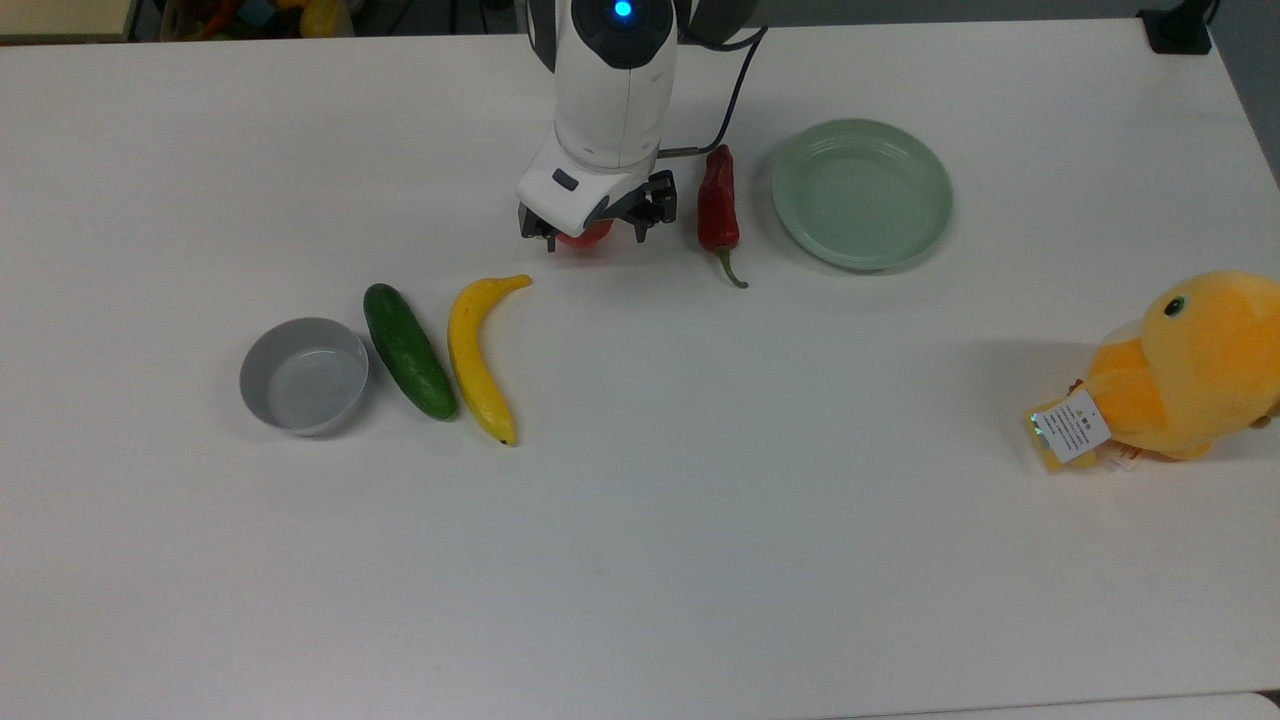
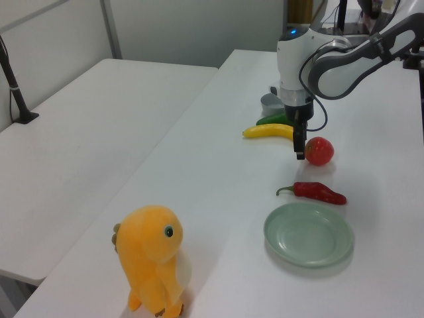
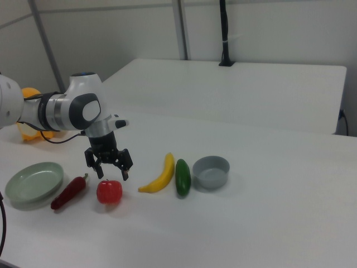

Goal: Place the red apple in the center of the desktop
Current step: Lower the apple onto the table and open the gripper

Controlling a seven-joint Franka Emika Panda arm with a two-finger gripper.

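One red apple (image 3: 109,191) sits on the desktop (image 1: 700,560), upright with its stem up in the right view, free of any grasp. The gripper (image 3: 109,169) hangs just beside it with its fingers spread wide and empty; in the top view the gripper (image 1: 596,232) covers most of the apple (image 1: 585,236), leaving a sliver of red below the black jaws. In the left view the apple (image 2: 319,150) lies just beside the fingers (image 2: 300,147), on the left view's right.

Taking the apple as the landmark: the red chili pepper (image 1: 717,208) lies near it on the top view's right, and the pale-green plate (image 1: 861,193) is beyond the pepper. The banana (image 1: 477,356) lies near the apple on the top view's lower left, then the cucumber (image 1: 407,349) just beside the banana, then the grey bowl (image 1: 303,375) beside the cucumber. The orange plush duck (image 1: 1180,370) stands well apart from the apple, at the top view's right edge.
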